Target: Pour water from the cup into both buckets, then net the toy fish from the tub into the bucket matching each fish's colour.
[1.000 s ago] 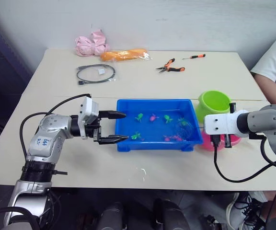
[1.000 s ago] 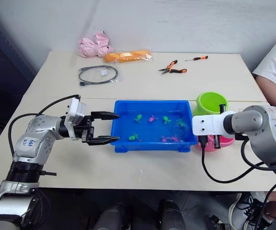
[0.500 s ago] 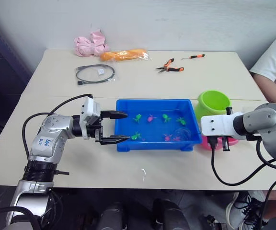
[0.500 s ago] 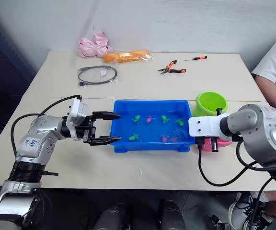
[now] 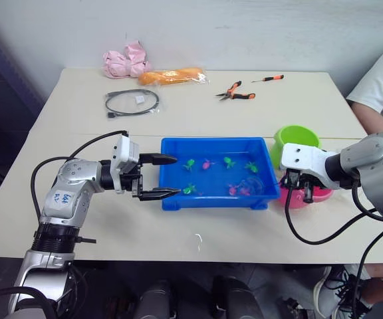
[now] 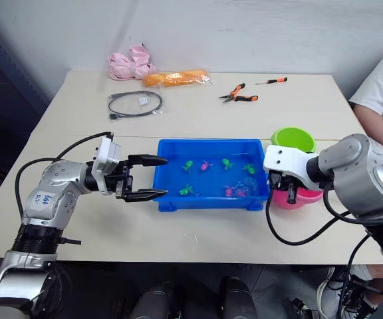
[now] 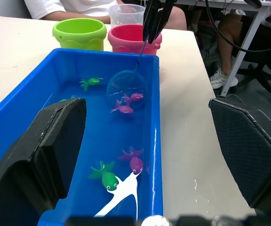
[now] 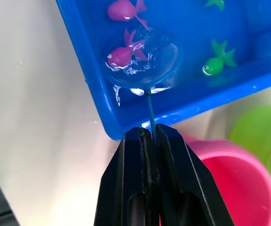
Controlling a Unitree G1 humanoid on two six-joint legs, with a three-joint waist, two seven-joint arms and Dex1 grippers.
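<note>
Head views: shallow bright blue plastic tub mid-table; left gripper spread wide at its left end.
Left wrist view: lime green pail, pink pail, clear plastic cup beyond tub.
Right wrist view: right gripper clamped the blue-rimmed mesh net's stick; hoop in tub, 1 pink toy fish in it.

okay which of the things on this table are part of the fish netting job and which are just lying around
Job: blue tub, toy fish, net held by the right gripper, green bucket, pink bucket, clear cup.

Lying about: pliers, screwdriver, black cable, orange packet, pink bag.
</note>
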